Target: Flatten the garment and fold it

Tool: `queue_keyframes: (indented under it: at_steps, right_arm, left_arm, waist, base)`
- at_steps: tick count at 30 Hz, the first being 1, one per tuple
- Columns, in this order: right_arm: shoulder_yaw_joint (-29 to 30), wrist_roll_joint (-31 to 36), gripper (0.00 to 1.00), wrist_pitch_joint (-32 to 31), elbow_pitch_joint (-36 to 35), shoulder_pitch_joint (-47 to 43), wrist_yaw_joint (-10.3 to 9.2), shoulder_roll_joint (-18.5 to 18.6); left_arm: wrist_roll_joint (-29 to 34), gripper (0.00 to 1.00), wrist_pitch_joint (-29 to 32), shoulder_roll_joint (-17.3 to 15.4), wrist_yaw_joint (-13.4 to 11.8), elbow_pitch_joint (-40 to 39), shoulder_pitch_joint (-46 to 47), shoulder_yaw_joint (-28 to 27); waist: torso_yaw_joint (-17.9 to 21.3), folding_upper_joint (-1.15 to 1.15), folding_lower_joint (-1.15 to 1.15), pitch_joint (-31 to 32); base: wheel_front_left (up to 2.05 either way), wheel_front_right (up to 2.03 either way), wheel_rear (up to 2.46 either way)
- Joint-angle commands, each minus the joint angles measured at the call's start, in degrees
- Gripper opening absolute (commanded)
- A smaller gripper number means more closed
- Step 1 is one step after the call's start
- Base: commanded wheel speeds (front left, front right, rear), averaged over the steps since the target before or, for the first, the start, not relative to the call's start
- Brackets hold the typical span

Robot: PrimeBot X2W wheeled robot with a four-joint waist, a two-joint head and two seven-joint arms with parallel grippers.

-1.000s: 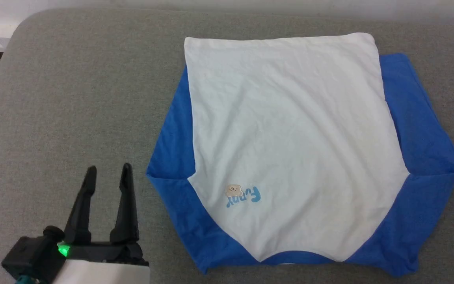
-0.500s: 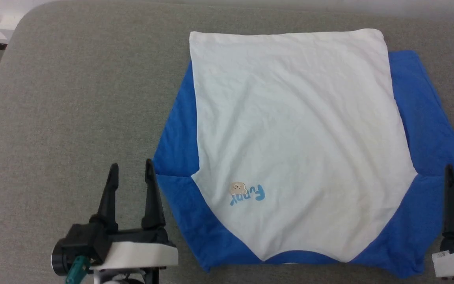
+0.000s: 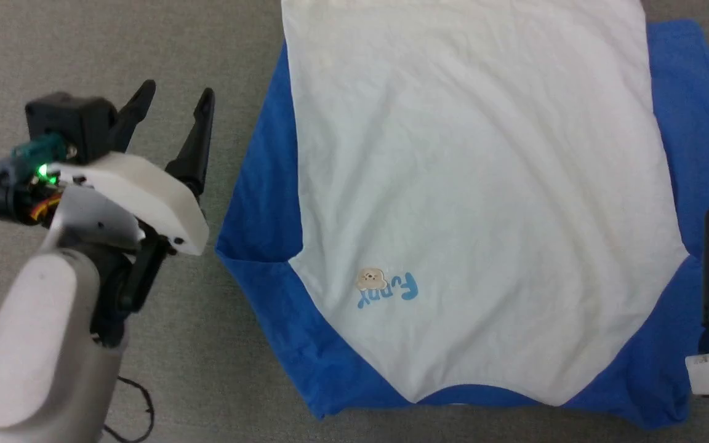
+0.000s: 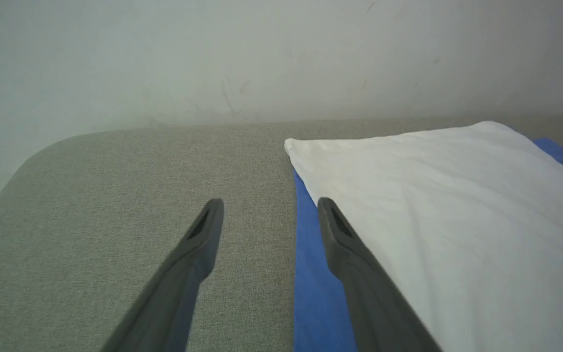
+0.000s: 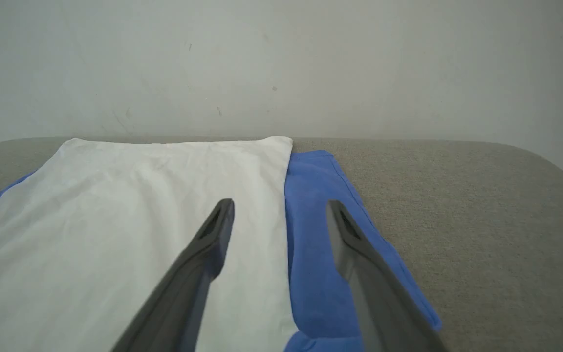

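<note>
– Garment (image 3: 477, 184) position, texture?
– Flat on grey woven tabletop (image 3: 84, 49). Thin white body, faintly creased; blue sleeves jut out as angular flaps on either side.
– Claws?
– Left gripper (image 3: 177, 92) spread, just beside the blue edge. Right gripper (image 5: 280, 204) spread over the white-blue boundary. Fingers dark, tapered.

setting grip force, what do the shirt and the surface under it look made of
The garment looks like thin matte knit, probably cotton: fine wrinkles, lying limp. The surface under it looks like grey woven upholstery fabric, matte: its coarse weave shows.
</note>
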State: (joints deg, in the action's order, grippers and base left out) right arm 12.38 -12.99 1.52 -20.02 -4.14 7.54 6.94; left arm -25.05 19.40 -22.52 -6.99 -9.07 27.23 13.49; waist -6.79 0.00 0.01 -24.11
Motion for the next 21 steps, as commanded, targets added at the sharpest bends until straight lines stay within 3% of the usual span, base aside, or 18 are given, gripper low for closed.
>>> queue_keyframes:
  at_steps: [1,8,21]
  right_arm:
    - [-0.2,-0.4,1.0,-0.1,-0.5,1.3,-0.05,0.5]
    - [-0.3,-1.4,1.0,-0.3,-0.7,3.6,-0.05,1.9]
    - [0.1,-1.7,1.0,-0.9,-0.1,4.1,-0.05,2.5]
  left_arm:
    - [-1.4,1.0,2.7,-0.9,1.3,1.5,1.6,0.1]
    - [-5.6,1.0,14.2,-3.5,3.7,6.6,7.1,0.9]
    - [-8.7,1.0,16.3,-1.4,3.3,5.6,8.4,1.5]
  waist:
    - [0.6,0.0,-0.01,-4.2]
    - [2.3,0.0,-0.01,-7.7]
    - [2.6,0.0,-0.01,-10.2]
  base:
    - [0.0,0.0,0.0]
    - [0.0,0.0,0.0]
    - [0.0,0.0,0.0]
